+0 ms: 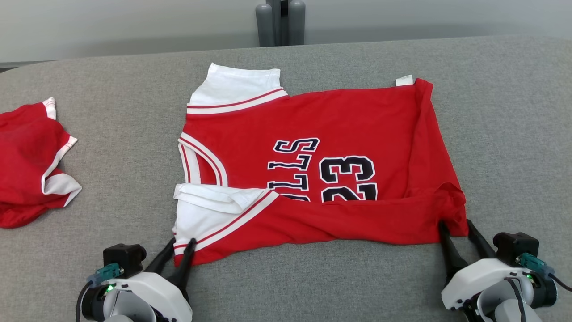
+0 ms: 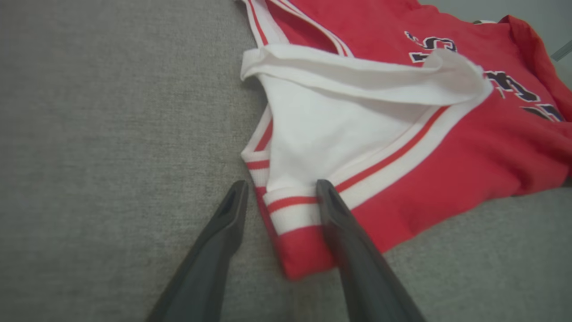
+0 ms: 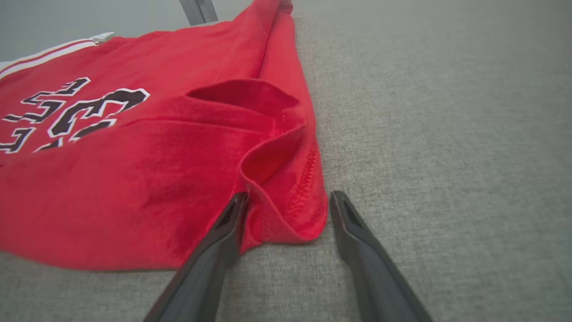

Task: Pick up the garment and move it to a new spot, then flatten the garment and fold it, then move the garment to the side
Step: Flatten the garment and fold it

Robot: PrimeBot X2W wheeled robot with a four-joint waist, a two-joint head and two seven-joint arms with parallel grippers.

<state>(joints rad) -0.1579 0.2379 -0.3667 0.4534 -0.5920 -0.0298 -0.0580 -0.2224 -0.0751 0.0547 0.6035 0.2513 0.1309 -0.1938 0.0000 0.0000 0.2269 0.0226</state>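
Nearest the robot, the left pincer (image 2: 281, 185) stands released. Its two fingers straddle the near striped shoulder corner of the garment (image 1: 313, 129) without pinching it. The right pincer (image 3: 289, 197) is likewise released, fingers apart on either side of the near hem corner. Neither holds cloth.

The garment — a red jersey with white trim and dark numerals — lies spread in the middle of the grey surface (image 1: 111, 201), neck end toward the robot's left and hem toward its right. Its near long edge is turned over onto the body, covering the bottom of the lettering, so the flattening looks still under way and a first lengthwise fold not yet laid. By this reading, the far edge is not yet folded, no crosswise fold is made, and the move to the side has not happened.

Farther off, at the left edge of the surface, a second red garment (image 1: 27, 165) lies crumpled, well apart from the first. Beyond the far edge stand two grey posts (image 1: 280, 22).

Counted: two pincers, four fingers, two red garments, one surface, two posts.
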